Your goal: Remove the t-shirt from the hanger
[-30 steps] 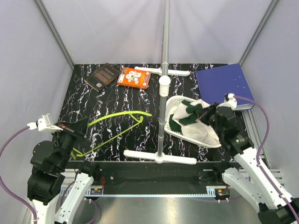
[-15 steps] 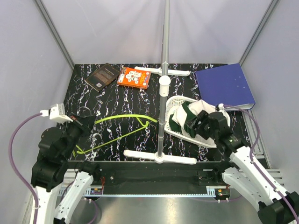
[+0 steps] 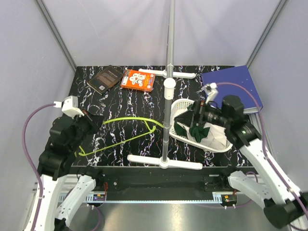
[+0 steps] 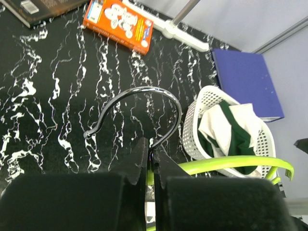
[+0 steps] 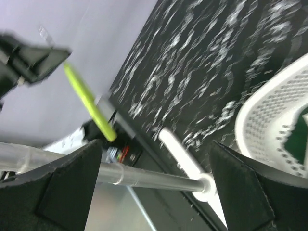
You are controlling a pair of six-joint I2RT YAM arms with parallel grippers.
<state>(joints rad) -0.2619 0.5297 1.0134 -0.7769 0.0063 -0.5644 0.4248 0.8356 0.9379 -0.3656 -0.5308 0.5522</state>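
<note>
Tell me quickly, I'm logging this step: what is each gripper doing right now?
Left gripper: shut on the hanger.
Right gripper: open, holding nothing.

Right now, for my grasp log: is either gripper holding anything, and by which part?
The left gripper grips the hanger at the base of its metal hook. The right gripper is open, holding nothing.

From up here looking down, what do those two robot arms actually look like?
Both arms are built alike: the left arm and right arm have chunky black joints up top and smooth white segments nearer their bases. A purple cable loops to a small white camera block at each wrist. The jaws are plain matte black blocks.
</note>
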